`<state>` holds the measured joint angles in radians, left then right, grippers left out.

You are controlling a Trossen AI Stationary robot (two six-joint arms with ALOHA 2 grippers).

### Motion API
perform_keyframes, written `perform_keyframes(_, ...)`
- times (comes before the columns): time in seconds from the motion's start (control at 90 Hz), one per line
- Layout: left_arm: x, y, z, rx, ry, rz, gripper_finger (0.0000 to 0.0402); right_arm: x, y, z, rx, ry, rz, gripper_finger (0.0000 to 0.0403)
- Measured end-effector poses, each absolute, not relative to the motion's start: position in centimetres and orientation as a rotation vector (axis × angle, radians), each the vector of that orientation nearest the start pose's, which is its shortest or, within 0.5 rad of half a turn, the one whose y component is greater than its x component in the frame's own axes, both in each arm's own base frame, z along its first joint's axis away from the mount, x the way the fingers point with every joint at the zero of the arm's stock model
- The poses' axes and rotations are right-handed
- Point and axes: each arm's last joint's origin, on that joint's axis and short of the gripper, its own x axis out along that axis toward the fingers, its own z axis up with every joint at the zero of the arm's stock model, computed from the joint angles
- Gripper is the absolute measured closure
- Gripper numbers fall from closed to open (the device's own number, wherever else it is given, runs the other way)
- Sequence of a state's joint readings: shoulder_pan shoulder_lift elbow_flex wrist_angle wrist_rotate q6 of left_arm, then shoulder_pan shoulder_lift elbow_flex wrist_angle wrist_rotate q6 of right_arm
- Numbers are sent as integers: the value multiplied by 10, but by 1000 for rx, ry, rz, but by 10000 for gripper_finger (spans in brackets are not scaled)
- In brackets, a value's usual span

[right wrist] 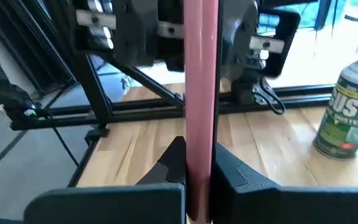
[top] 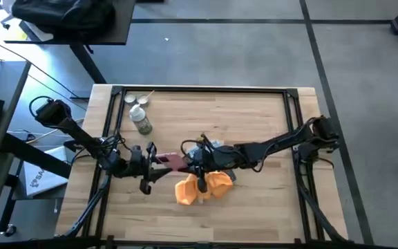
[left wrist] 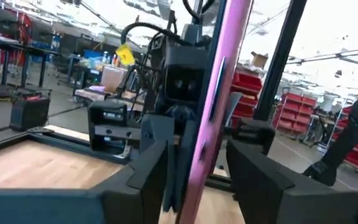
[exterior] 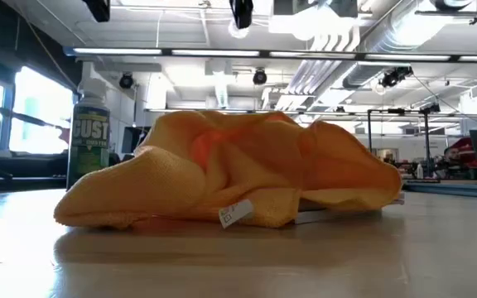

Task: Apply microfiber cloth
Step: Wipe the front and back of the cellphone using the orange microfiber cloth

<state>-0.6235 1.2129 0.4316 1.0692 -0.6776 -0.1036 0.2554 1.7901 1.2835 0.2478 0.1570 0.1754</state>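
Two grippers meet at table centre, only the right clamped on one flat pink-edged slab, prob. the phone (top: 173, 162), held off the wood between them. In the high view the left gripper (top: 152, 160) is open around the left end and the right gripper (top: 193, 164) has it from the right end, so the slab's long axis runs left-right. Only the right wrist view shows its own fingers closed against the slab's thin edge: left wrist view, pink edge (left wrist: 213, 106) between open dark fingers (left wrist: 148, 174); right wrist view, pink edge (right wrist: 201, 93) pinched tight by fingers (right wrist: 173, 163).

Microfiber cloth (top: 202, 185): orange-yellow, crumpled, lying loose on the table (top: 254, 124) just toward the near edge from the right gripper, partly under that arm's wrist. Low view: cloth (exterior: 238, 170) heaped in folds, small white tag at its front hem, nothing gripping it.

Key relation for you: cloth sits below and nearside of the held slab, closer to the right gripper than the left. Likely next: left closes, right lets go, drops to the cloth, while left keeps the slab steady. Risk: one-ended hold may let it tilt.

Also present: duster spray can (top: 141, 120) standing at the far left, well apart; upright in the low view (exterior: 89, 132) behind the cloth.
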Motion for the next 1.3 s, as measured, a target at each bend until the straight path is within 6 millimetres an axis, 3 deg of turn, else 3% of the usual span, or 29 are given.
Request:
perform_keyframes(0.333, 198, -118, 248, -301, -246, 49, 383, 402, 101, 271, 132, 254, 87, 390)
perform_keyframes(0.533, 198, -116, 248, -312, -245, 98, 388, 401, 103, 270, 76, 258, 132, 377)
perform_keyframes(0.756, 198, -116, 249, -333, -258, 82, 390, 386, 103, 285, 19, 305, 120, 293)
perform_keyframes(0.878, 198, -117, 249, -327, -257, 82, 391, 372, 99, 287, 16, 423, 98, 241)
perform_keyframes(1.033, 198, -117, 248, -319, -248, 86, 391, 353, 106, 270, 40, 679, 101, 203)
perform_keyframes(1.178, 198, -116, 248, -309, -246, 91, 391, 345, 123, 231, 7, 847, 72, 199)
perform_keyframes(1.3, 198, -116, 247, -298, -241, 102, 391, 350, 129, 201, -70, 838, -135, 200)
